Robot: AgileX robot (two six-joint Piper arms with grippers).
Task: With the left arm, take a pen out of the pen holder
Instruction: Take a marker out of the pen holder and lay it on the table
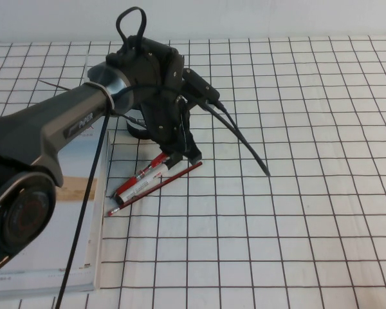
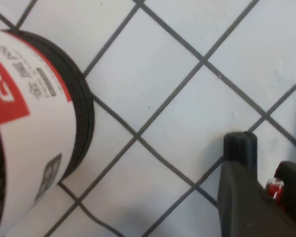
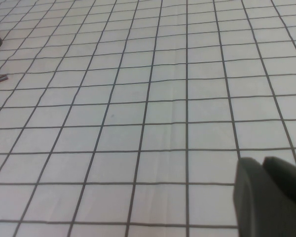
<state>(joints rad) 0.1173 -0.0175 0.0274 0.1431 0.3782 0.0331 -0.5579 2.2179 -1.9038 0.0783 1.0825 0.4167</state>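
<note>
The pen holder (image 1: 140, 131), a white can with a red label and a black rim (image 2: 34, 123), stands mostly hidden behind my left wrist. My left gripper (image 1: 181, 153) points down at the table just in front of it. The jaws (image 2: 269, 168) are shut on the red end of a pen (image 2: 275, 188). That red and white pen (image 1: 143, 179) slants down to the table toward the left. A dark red pencil (image 1: 157, 187) lies beside it. My right gripper (image 3: 264, 165) hovers over bare grid, off to the right, fingers together and holding nothing.
A white booklet (image 1: 51, 225) lies along the table's left side next to the pen and pencil. A black cable (image 1: 244, 138) hangs from the left wrist out to the right. The checked tabletop (image 1: 296, 212) stretches right and forward.
</note>
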